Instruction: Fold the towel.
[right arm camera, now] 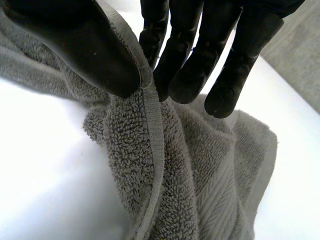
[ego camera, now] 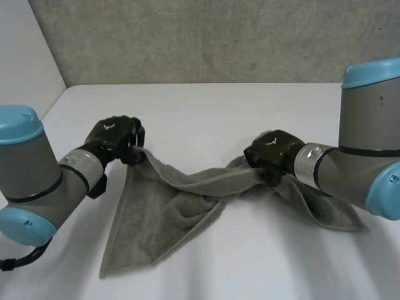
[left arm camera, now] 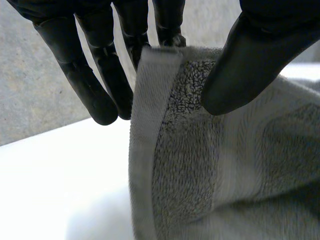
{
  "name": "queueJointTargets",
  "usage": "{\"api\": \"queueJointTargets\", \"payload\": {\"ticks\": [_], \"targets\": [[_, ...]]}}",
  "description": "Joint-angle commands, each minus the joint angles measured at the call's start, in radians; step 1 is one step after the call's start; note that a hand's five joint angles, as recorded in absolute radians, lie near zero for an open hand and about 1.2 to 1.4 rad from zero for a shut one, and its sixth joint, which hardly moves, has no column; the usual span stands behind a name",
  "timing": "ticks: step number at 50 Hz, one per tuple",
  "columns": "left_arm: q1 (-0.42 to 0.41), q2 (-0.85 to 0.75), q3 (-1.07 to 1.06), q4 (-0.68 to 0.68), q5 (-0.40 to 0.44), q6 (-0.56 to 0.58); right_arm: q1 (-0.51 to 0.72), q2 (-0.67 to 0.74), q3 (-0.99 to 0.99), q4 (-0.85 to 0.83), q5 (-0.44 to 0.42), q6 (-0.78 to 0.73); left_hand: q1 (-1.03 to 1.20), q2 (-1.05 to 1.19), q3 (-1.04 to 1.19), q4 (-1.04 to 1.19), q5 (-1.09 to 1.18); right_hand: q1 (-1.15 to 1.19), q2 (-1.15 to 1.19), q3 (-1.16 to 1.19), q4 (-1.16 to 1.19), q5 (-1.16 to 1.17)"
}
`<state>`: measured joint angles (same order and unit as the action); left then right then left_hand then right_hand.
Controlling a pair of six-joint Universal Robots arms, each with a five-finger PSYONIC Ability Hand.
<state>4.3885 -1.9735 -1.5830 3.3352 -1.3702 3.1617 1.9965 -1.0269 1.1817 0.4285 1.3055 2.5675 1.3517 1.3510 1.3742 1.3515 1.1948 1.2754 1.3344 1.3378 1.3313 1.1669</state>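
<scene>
- Grey towel (ego camera: 169, 212) lies bunched on the white worktop (ego camera: 206, 112), strung between both hands.
- Left hand (ego camera: 115, 139): pinches a towel corner against its thumb.
- Right hand (ego camera: 272, 153): pinches a hemmed edge against its thumb.

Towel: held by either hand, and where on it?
Both. The left hand pinches the towel at a corner; the right hand pinches its hemmed edge partway along, where the cloth bunches.
</scene>
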Motion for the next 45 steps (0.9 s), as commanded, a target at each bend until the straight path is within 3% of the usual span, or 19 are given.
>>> {"api": "queueJointTargets", "payload": {"ticks": [1, 2, 4, 5, 6, 7, 9, 10, 12, 15, 17, 18, 20, 21, 28, 35, 45], "targets": [[-0.003, -0.027, 0.038, 0.006, -0.003, 0.106, 0.001, 0.042, -0.155, -0.069, -0.002, -0.05, 0.045, 0.045, 0.022, 0.045, 0.027, 0.121, 0.062, 0.058, 0.065, 0.055], [-0.013, -0.028, 0.105, 0.004, -0.009, 0.103, 0.001, 0.042, -0.155, -0.07, -0.002, -0.05, 0.045, 0.045, 0.022, 0.045, 0.027, 0.121, 0.062, 0.058, 0.065, 0.055], [-0.026, -0.024, 0.188, 0.006, -0.016, 0.084, 0.008, 0.025, -0.279, -0.263, -0.002, -0.035, 0.045, 0.045, 0.022, 0.045, 0.027, 0.121, 0.062, 0.058, 0.065, 0.055], [-0.047, -0.012, 0.275, 0.007, -0.02, 0.054, 0.008, 0.025, -0.28, -0.264, -0.002, -0.035, 0.045, 0.045, 0.022, 0.045, 0.027, 0.121, 0.062, 0.058, 0.065, 0.055], [-0.047, -0.011, 0.276, 0.007, -0.02, 0.054, 0.013, 0.001, -0.292, -0.412, 0.001, -0.009, 0.045, 0.045, 0.022, 0.045, 0.027, 0.121, 0.062, 0.058, 0.065, 0.055], [-0.072, -0.004, 0.358, 0.016, -0.026, 0.017, 0.013, 0.001, -0.292, -0.413, 0.001, -0.009, 0.045, 0.045, 0.022, 0.045, 0.027, 0.121, 0.062, 0.058, 0.065, 0.055], [-0.09, 0.01, 0.432, 0.036, -0.046, -0.022, 0.05, -0.161, -0.258, -0.702, 0.006, 0.087, 0.045, 0.045, 0.022, 0.045, 0.027, 0.121, 0.062, 0.058, 0.065, 0.055], [-0.102, 0.042, 0.493, 0.07, -0.075, -0.052, 0.05, -0.162, -0.258, -0.703, 0.006, 0.088, 0.045, 0.045, 0.022, 0.045, 0.027, 0.121, 0.062, 0.058, 0.065, 0.055], [-0.104, 0.085, 0.53, 0.116, -0.11, -0.074, 0.061, -0.293, -0.263, -0.813, 0.008, 0.216, 0.045, 0.045, 0.022, 0.045, 0.027, 0.121, 0.062, 0.058, 0.065, 0.055], [-0.101, 0.146, 0.558, 0.212, -0.157, -0.098, 0.053, -0.289, -0.297, -0.783, 0.004, 0.266, 0.045, 0.045, 0.022, 0.045, 0.027, 0.121, 0.062, 0.058, 0.065, 0.055], [-0.099, 0.16, 0.563, 0.251, -0.165, -0.095, 0.054, -0.231, -0.403, -0.62, -0.018, 0.299, 0.045, 0.045, 0.022, 0.045, 0.027, 0.121, 0.062, 0.058, 0.065, 0.055], [-0.099, 0.166, 0.555, 0.276, -0.165, -0.089, 0.054, -0.231, -0.404, -0.619, -0.019, 0.3, 0.045, 0.045, 0.022, 0.045, 0.027, 0.121, 0.062, 0.058, 0.065, 0.055], [-0.098, 0.166, 0.54, 0.277, -0.165, -0.089, 0.056, -0.152, -0.5, -0.413, -0.055, 0.248, 0.045, 0.045, 0.022, 0.045, 0.027, 0.121, 0.062, 0.058, 0.065, 0.055], [-0.089, 0.168, 0.511, 0.267, -0.164, -0.088, 0.056, -0.151, -0.501, -0.412, -0.055, 0.247, 0.045, 0.045, 0.022, 0.045, 0.027, 0.121, 0.062, 0.058, 0.065, 0.055], [-0.023, 0.179, 0.261, 0.239, -0.132, -0.054, 0.073, -0.021, -0.507, -0.139, -0.13, -0.068, 0.045, 0.045, 0.022, 0.045, 0.027, 0.121, 0.062, 0.058, 0.065, 0.055], [0.037, 0.186, -0.076, 0.266, -0.015, 0.066, 0.071, 0.062, -0.387, -0.103, -0.121, -0.159, 0.045, 0.045, 0.022, 0.045, 0.027, 0.121, 0.062, 0.058, 0.065, 0.055], [0.074, 0.186, -0.276, 0.308, 0.008, 0.146, 0.084, 0.168, -0.218, -0.106, -0.086, -0.164, 0.045, 0.045, 0.022, 0.045, 0.027, 0.121, 0.062, 0.058, 0.065, 0.055]]}}
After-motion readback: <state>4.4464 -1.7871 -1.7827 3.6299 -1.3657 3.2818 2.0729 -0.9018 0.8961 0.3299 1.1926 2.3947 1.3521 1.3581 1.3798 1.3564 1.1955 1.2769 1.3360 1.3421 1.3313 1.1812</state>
